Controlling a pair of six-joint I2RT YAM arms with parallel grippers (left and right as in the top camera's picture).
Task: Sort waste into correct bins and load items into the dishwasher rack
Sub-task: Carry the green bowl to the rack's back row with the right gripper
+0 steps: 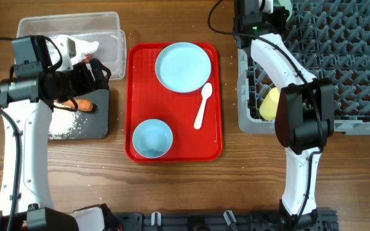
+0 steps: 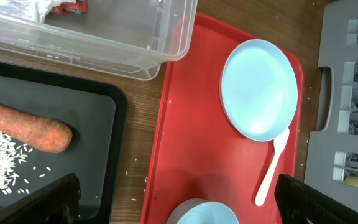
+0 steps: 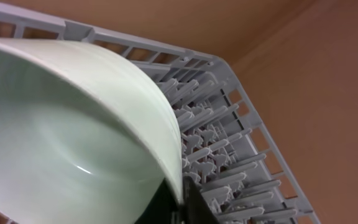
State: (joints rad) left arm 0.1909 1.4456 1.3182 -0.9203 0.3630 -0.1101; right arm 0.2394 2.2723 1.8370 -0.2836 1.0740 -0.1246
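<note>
The left gripper (image 1: 95,72) is hovering with its jaws spread wide over the edge of the black tray (image 1: 100,120), where the carrot piece (image 1: 82,104) and rice grains (image 1: 60,125) are lying. Farther right, the right gripper (image 3: 182,208) is clamping the rim of a mint bowl (image 3: 73,137) over the grey rack (image 3: 229,155).

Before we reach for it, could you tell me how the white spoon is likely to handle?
The white spoon looks thin and plastic, so probably light and stiff. Flat on the smooth red tray, it may skid if pushed. Its bowl end nears the pale blue plate, so a nudge might bump that.
</note>
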